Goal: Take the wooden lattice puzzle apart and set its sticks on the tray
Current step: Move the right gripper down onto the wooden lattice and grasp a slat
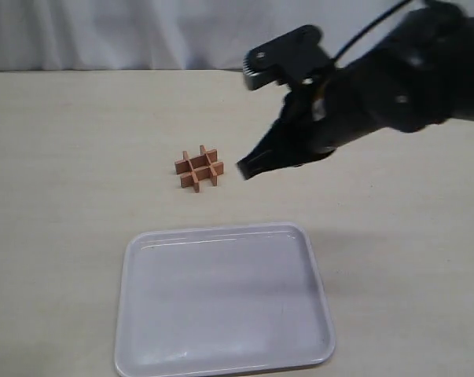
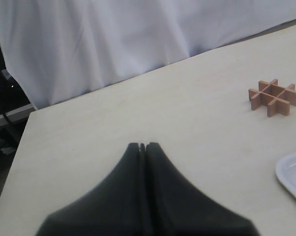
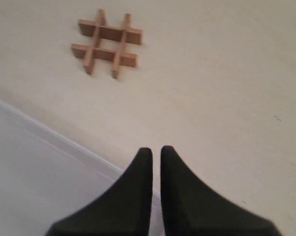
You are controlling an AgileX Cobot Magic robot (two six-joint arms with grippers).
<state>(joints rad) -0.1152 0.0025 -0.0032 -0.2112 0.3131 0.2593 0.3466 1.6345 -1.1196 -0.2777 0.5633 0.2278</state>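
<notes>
Nearest the lens in the exterior view is the tray (image 1: 221,306), white and bare, flat on the table (image 1: 64,141). At 12 o'clock from its far rim, apart from it with a strip of table between, sits the wooden lattice puzzle (image 1: 199,169), fully assembled as a small hash with none of its slats pulled free. The coming move turns on how the puzzle lies from the right fingers (image 1: 256,161): their tips hang above the table near it, and it sits at about 9 o'clock from them, not touching. The right wrist view agrees, showing the puzzle ahead of the tips with the tray's rim close by. These right fingers (image 3: 143,167) are drawn nearly together, with only a thin slit between them, and grasp nothing. The left fingers (image 2: 135,162) are clenched tight on nothing, and their camera sees the puzzle well apart from them; that arm does not show in the exterior view. So the right arm is judged the nearer one by far. Being a square hash, the puzzle offers no single long axis; its slats cross in two directions, so a grasp would likely need the fingers spread first and then lined up across one protruding slat end.
</notes>
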